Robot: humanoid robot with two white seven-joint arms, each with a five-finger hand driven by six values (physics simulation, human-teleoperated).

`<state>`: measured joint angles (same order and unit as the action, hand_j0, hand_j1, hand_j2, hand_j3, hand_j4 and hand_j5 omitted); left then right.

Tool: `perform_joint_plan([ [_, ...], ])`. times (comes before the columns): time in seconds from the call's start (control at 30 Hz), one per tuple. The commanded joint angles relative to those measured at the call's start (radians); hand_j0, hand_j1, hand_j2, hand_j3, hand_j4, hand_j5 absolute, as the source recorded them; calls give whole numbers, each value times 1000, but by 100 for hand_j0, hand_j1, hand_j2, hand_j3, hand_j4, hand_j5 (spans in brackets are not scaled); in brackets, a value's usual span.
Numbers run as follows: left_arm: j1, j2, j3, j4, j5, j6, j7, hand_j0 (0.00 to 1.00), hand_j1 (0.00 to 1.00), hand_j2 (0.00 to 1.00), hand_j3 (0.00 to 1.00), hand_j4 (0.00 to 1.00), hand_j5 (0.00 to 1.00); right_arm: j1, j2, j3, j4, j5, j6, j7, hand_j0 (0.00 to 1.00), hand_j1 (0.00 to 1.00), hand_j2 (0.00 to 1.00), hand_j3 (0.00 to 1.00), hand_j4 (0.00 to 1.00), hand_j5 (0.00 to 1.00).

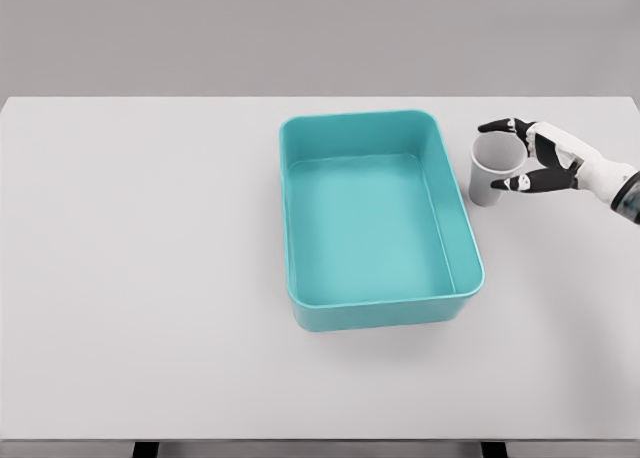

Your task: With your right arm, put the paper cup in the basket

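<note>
A white paper cup stands upright on the table just right of the teal basket, near its far right corner. My right hand reaches in from the right edge at the cup's height. It is open: the fingers stretch past the far side of the rim and the thumb lies along the cup's near side. The cup sits between them and still rests on the table. Nothing lies inside the basket. My left arm does not show.
The white table spans the whole view, its far edge against a grey wall. The basket's raised right wall stands between the cup and the basket floor.
</note>
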<state>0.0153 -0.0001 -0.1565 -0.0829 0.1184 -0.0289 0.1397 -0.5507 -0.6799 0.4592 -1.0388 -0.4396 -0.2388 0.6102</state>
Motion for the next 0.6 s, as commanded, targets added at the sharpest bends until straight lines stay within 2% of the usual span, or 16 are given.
perform_joint_plan([
  [0.0,0,0,0,0,0,0,0,100,100,100,100,100,100,0,-1,-2,-1,-2,-5,1,66,66,66,66,66,66],
  [0.2,0,0,0,0,0,0,0,100,100,100,100,100,100,2,-3,-17,3,-8,-22,1,64,64,64,64,64,64],
  [0.47,0,0,0,0,0,0,0,100,100,100,100,100,100,2,-4,-83,-6,-10,-39,1,65,65,65,65,65,65],
  [0.57,0,0,0,0,0,0,0,100,100,100,100,100,100,2,-15,-102,-43,-8,-45,1,65,65,65,65,65,65],
])
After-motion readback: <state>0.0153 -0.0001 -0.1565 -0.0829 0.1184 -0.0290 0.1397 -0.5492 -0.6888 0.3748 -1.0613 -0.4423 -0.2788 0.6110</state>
